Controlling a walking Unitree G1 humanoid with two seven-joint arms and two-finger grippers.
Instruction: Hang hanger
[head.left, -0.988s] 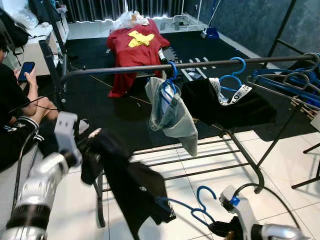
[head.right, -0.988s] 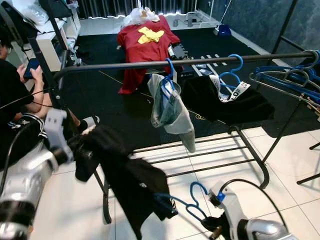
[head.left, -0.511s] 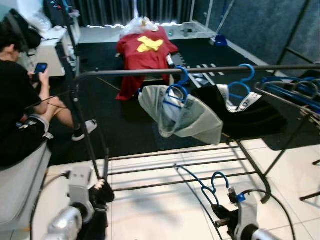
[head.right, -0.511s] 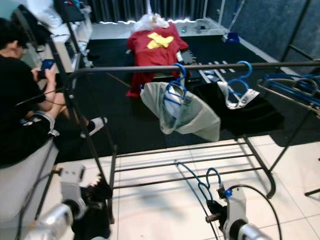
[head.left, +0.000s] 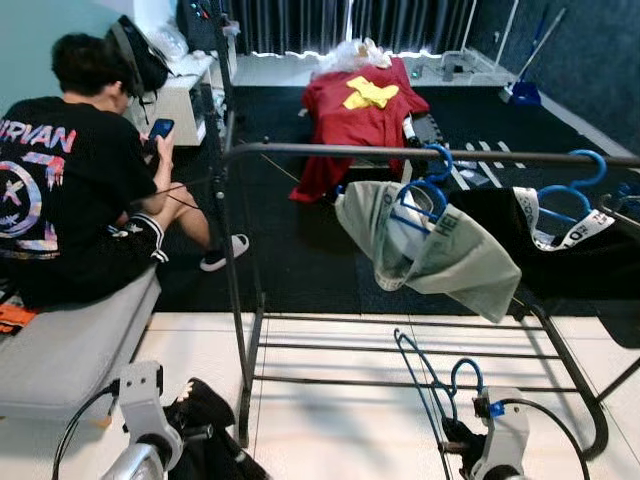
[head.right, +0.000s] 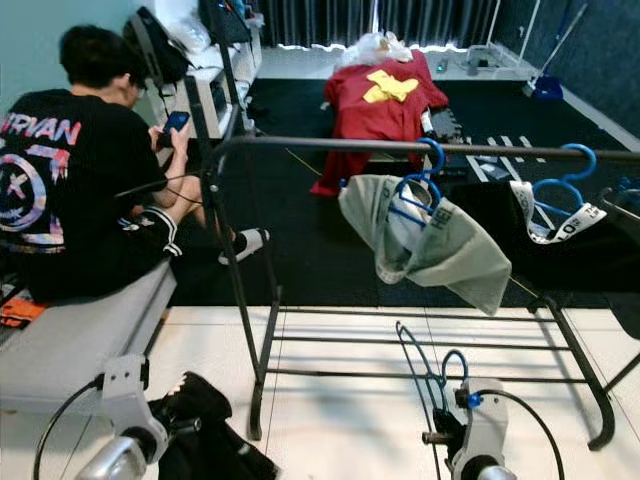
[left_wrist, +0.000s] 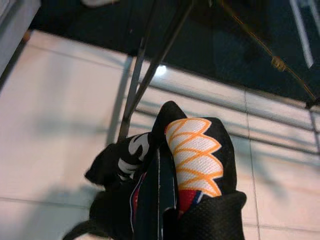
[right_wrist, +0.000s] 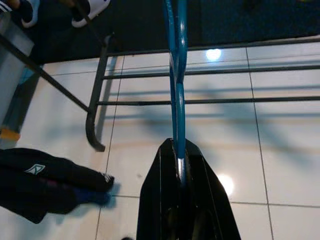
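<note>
Both arms lowered since a second ago, right gripper (right_wrist: 179, 160) fingers clamped on blue hanger (head.left: 440, 385), long axis upright, one end topmost, below rack rail (head.left: 420, 154), left gripper (left_wrist: 160, 200) fingers closed on black garment (left_wrist: 200, 165).

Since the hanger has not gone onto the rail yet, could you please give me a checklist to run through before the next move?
1. Right gripper shut on the blue hanger: ok.
2. Left gripper shut on the black garment: ok.
3. Garment on the hanger: not ok; it is bunched low at the left gripper, apart from the hanger.
4. Free space on the rail: ok, bare left of the grey garment.
5. Hanger raised to the rail: not ok, it is well below it.
6. Person away from the rail: cannot tell; seated close to its left end.
</note>
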